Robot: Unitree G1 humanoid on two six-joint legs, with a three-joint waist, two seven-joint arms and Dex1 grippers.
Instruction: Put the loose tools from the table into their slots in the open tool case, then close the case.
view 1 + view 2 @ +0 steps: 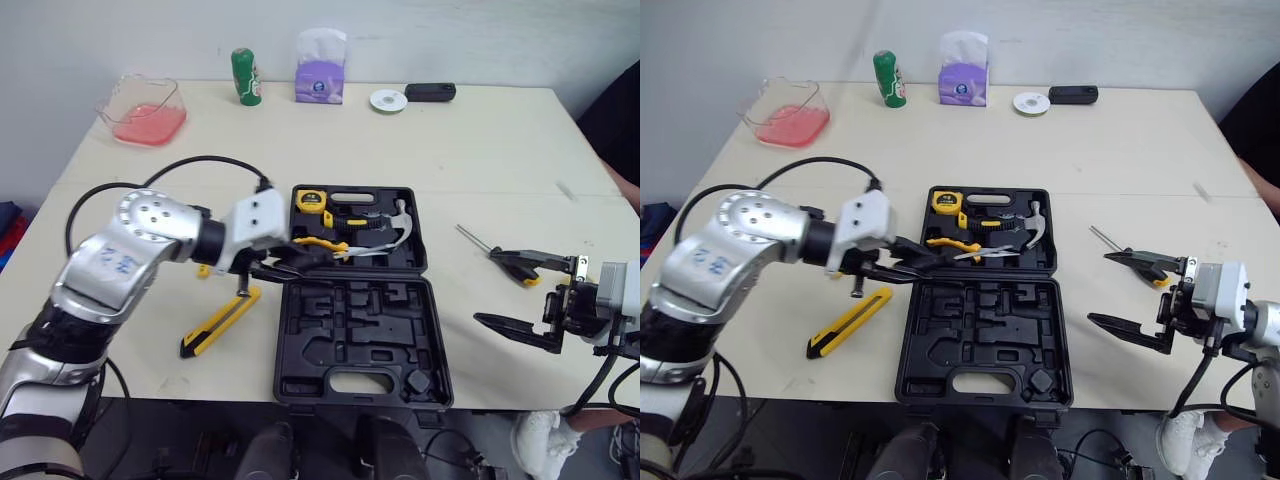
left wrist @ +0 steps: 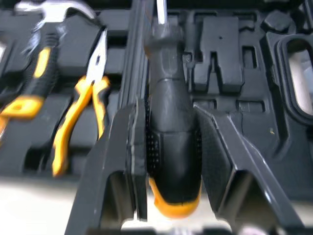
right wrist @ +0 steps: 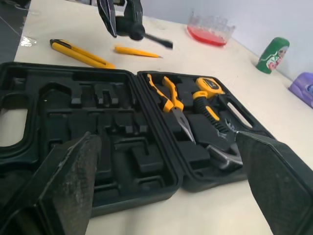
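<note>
- The table (image 1: 480,160) carries it all, and both claws hang low over its near half.
- The open tool case (image 1: 355,335) lies flat between the two claws; its near half of moulded slots sits bare.
- The left claw (image 2: 171,142) is up over the case's left rim by the hinge, fingers clamped on the fat black handle of a screwdriver (image 2: 168,98), whose shaft points on past the fingertips across the case.
- The right claw (image 1: 1102,288) is well off the case's right side, fingers spread wide with nothing between them.
- A yellow utility knife (image 1: 222,322) lies on the table just below and outside the left claw.
- The hammer (image 1: 400,222) is slotted in the far half, beyond the left claw's tips.
- The pliers (image 2: 83,107) lie slotted just beside the held screwdriver.
- A loose screwdriver (image 1: 518,270) is on the table, right by the right claw's upper finger.
- The tape measure (image 1: 311,200) sits in the far-left corner, just past the left claw.
</note>
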